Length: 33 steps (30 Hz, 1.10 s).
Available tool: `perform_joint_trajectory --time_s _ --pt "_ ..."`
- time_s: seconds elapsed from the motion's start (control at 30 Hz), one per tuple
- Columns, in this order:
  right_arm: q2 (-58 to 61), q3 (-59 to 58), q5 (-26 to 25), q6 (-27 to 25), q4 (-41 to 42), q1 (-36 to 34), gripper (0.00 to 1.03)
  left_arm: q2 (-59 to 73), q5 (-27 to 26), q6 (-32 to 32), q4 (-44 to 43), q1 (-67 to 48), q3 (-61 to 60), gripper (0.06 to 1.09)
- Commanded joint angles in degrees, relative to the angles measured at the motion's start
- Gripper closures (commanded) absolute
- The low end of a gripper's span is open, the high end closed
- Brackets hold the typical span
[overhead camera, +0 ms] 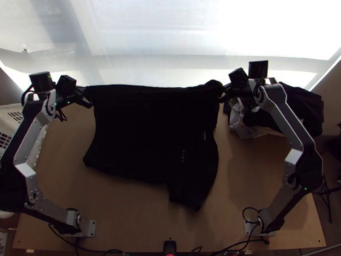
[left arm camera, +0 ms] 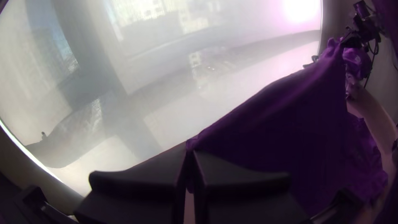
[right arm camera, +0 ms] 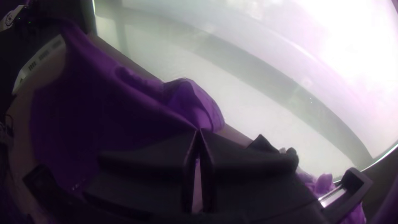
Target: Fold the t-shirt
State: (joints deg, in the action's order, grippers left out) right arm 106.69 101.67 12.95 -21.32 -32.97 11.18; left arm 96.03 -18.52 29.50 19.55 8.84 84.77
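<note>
In the top view the black t-shirt (overhead camera: 149,128) hangs between both grippers, its upper edge pulled nearly straight and its lower part lying on the table, one sleeve toward the near edge. My left gripper (overhead camera: 88,97) is shut on its upper left corner, my right gripper (overhead camera: 222,94) on the upper right corner, where some cloth bunches. In the left wrist view the left gripper (left arm camera: 190,152) pinches a tip of the shirt (left arm camera: 286,132), which looks purple. The right gripper (right arm camera: 199,132), in the right wrist view, pinches the shirt's edge (right arm camera: 112,116), a loose flap beside it.
A pile of dark and light cloth (overhead camera: 294,111) lies at the back right, beneath the right arm. A white basket (overhead camera: 40,141) stands at the left edge. Behind the table's far side is a bright, sheer-covered window (overhead camera: 170,38). Cables run along the near edge.
</note>
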Motion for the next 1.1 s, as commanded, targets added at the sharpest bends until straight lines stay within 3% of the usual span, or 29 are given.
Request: perform_joint_trajectory --time_s 0.0,0.2,0.4,0.6,0.8,1.07 --pt "11.3 9.0 -4.2 -0.6 0.6 4.0 1.0 14.9 5.9 3.3 -0.9 -2.5 5.7 1.05" --pt "8.7 3.2 -4.2 -1.5 -6.7 7.0 1.0 13.8 5.8 3.5 0.2 0.2 0.9 1.05" --pt "-0.2 -7.5 -4.1 -1.4 -14.6 9.6 1.0 3.8 3.2 7.1 6.7 0.1 -7.2 1.05" --pt "-8.6 -19.8 -3.4 -1.3 -14.8 12.9 1.0 -7.5 3.1 12.7 7.7 -6.6 -21.2 1.05" --pt "-11.6 -31.6 -2.8 -1.6 -14.9 17.4 1.0 -11.5 3.4 14.4 6.6 -11.0 -30.9 1.05" --pt "-9.3 -39.4 -3.0 -2.1 -12.2 15.3 1.0 -8.0 5.7 23.9 0.5 -3.4 -36.3 1.05"
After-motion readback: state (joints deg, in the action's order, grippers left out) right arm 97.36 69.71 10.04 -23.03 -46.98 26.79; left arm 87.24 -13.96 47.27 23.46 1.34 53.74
